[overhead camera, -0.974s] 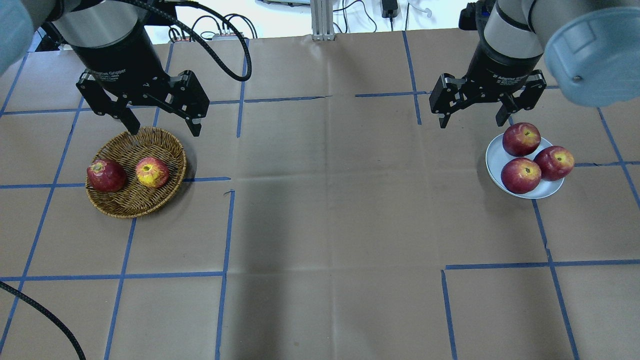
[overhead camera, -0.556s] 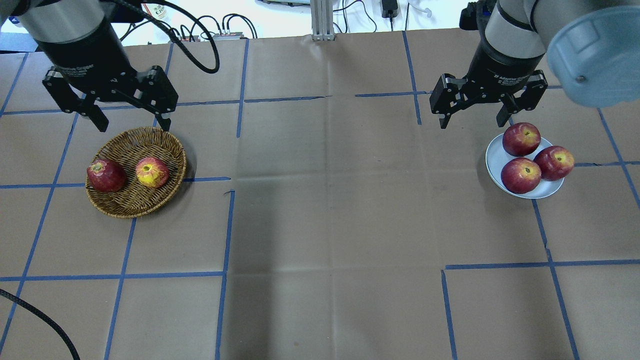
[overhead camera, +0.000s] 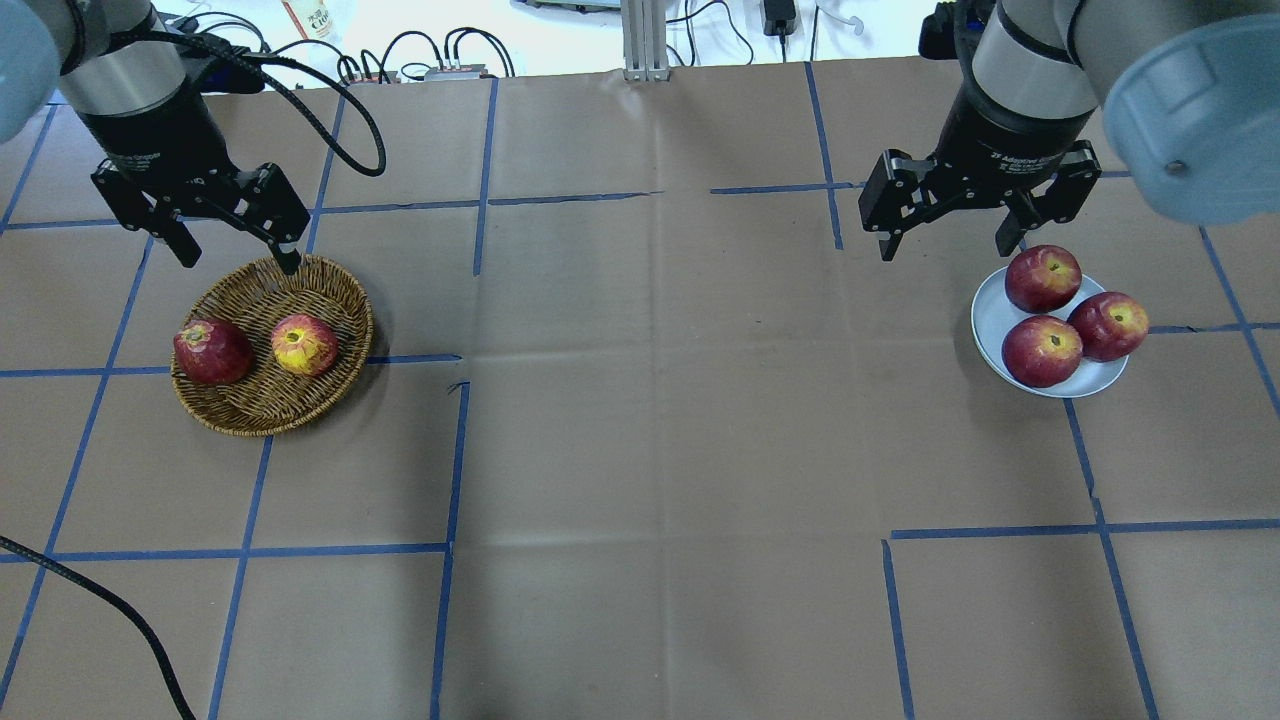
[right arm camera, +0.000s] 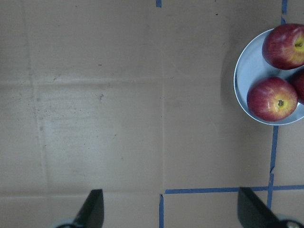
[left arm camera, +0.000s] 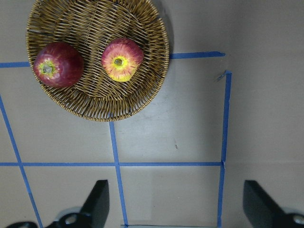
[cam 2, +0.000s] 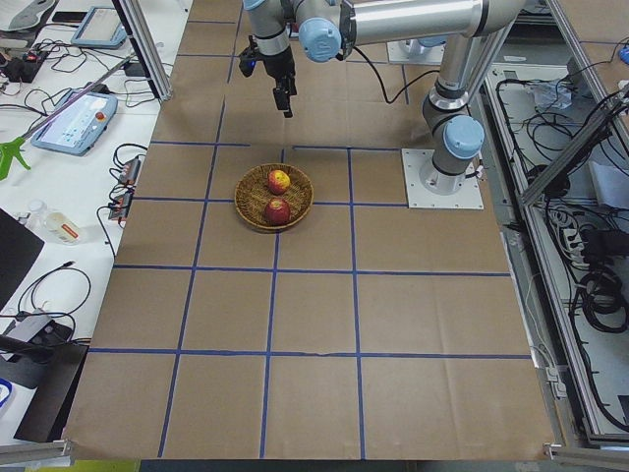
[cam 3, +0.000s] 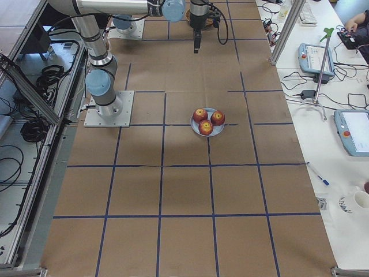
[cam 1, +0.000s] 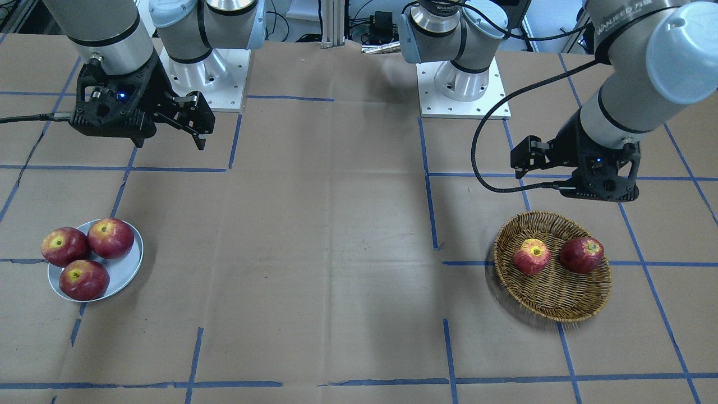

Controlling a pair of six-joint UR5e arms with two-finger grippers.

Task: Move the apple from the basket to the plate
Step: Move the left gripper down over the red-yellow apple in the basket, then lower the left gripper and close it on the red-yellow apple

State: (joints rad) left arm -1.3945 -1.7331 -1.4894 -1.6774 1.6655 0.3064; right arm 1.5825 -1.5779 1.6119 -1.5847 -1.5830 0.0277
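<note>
We can read white print on the black body of the right hand (overhead camera: 947,245): "2F Adaptive", with the next word cut off. The left hand (overhead camera: 240,262) bears similar white print, too faint for us to read. On a grey band (cam 1: 631,12) round the left arm we make out something like "WANJEED", though the letters are unsure.

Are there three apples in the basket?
No, the basket holds only two: the pinkish apple and a dark red apple.
</note>
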